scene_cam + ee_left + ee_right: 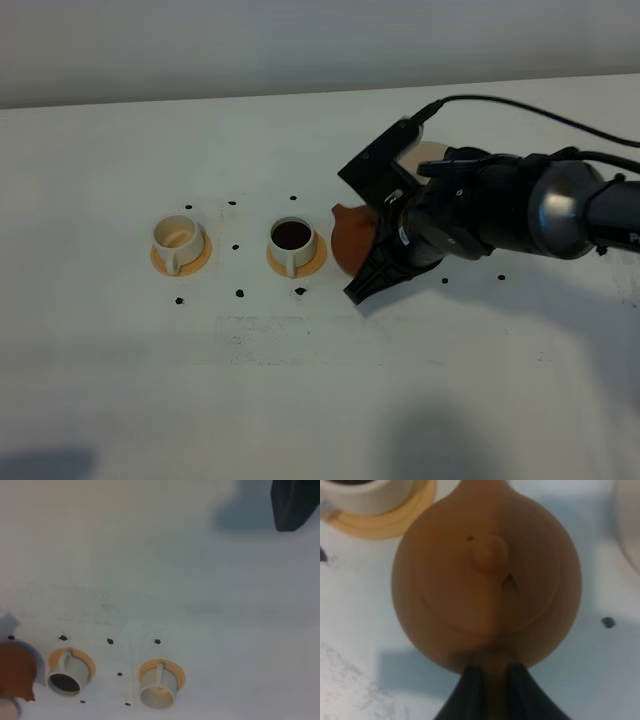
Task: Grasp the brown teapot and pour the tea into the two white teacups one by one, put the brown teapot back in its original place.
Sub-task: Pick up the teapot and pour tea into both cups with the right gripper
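Observation:
The brown teapot (349,240) is held by its side handle in my right gripper (373,250), just right of the nearer white teacup (291,238), which holds dark tea (291,234). The other white teacup (176,236), further left, shows a pale inside. Each cup stands on an orange saucer (312,262). In the right wrist view the teapot's lid (487,570) faces the camera and my gripper (492,680) is shut on the handle. The pale tan coaster (432,154) shows behind the right arm. The left wrist view shows both cups (66,674) (158,686) and only one dark gripper part (295,505).
Small black dots (239,293) lie on the white table (300,400) around the cups. The right arm's black body (500,205) reaches in from the right, with its cable (520,105) arching above. A shadow lies across the table's front.

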Controlling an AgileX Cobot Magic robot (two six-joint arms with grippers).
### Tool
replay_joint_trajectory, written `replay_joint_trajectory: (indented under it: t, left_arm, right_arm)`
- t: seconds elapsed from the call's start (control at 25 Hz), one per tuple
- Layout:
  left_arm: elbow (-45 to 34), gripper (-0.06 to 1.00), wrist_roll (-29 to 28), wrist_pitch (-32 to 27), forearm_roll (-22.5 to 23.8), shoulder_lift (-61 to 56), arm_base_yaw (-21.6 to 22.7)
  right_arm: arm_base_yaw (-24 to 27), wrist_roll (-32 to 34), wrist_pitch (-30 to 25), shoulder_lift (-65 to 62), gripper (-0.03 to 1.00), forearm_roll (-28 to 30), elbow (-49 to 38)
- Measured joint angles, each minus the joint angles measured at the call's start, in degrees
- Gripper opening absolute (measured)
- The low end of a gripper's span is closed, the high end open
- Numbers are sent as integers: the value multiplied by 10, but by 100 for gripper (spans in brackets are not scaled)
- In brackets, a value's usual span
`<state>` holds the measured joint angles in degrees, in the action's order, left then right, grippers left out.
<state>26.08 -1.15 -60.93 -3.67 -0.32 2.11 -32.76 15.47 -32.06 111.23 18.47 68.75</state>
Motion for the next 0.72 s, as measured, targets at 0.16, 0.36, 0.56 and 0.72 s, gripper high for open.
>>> replay_joint_trajectory:
  t: [0.16, 0.36, 0.56, 0.72]
  left_arm:
    - [0, 33, 0, 0, 0, 0, 0]
    - [0, 33, 0, 0, 0, 0, 0]
    - [0, 33, -1, 0, 0, 0, 0]
    - [0, 33, -1, 0, 0, 0, 0]
  right_arm:
    - [0, -4, 5, -2, 9, -1, 6]
    - [0, -14, -17, -16, 9, 12, 35]
    - [-1, -19, -31, -21, 9, 59, 82]
    - [-5, -31, -38, -21, 9, 97, 113]
